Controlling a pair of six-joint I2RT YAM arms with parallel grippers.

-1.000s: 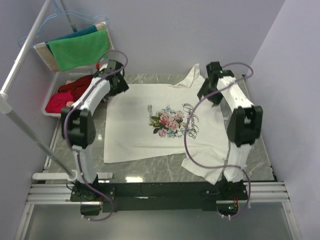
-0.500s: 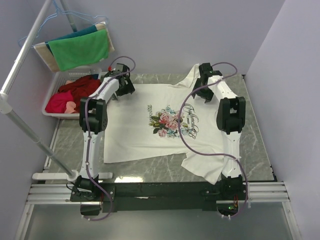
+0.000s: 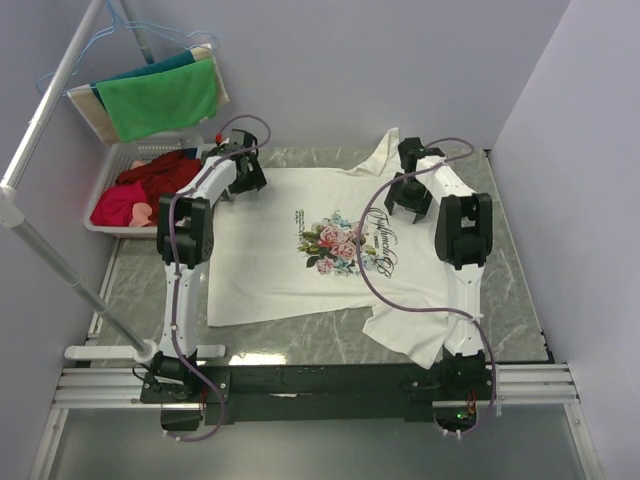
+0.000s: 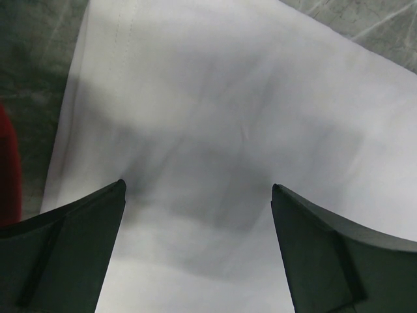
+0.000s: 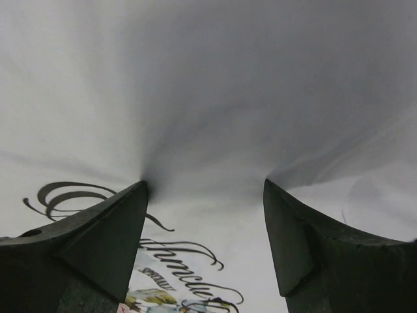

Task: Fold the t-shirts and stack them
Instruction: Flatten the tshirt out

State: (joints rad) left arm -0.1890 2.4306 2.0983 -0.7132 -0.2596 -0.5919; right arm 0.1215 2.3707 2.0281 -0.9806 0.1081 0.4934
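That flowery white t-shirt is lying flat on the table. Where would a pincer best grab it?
Probably along its far edge, coming straight down from above. The t-shirt lies flat, print up, so only edges and corners offer cloth to pinch. The left pincer is open at the far hem corner, the right pincer open near the far shoulder.

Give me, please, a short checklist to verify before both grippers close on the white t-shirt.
1. Jaws of the left gripper open: ok.
2. Jaws of the right gripper open: ok.
3. The left gripper is over the t-shirt near its edge, hem seam in view: ok.
4. The right gripper is over plain fabric beside the dark script: ok.
5. Contact with the cloth: fabric puckers at the right gripper's fingertips, probably ok; left side, cannot tell.
6. T-shirt spread flat: not ok, the far sleeve lies rumpled.
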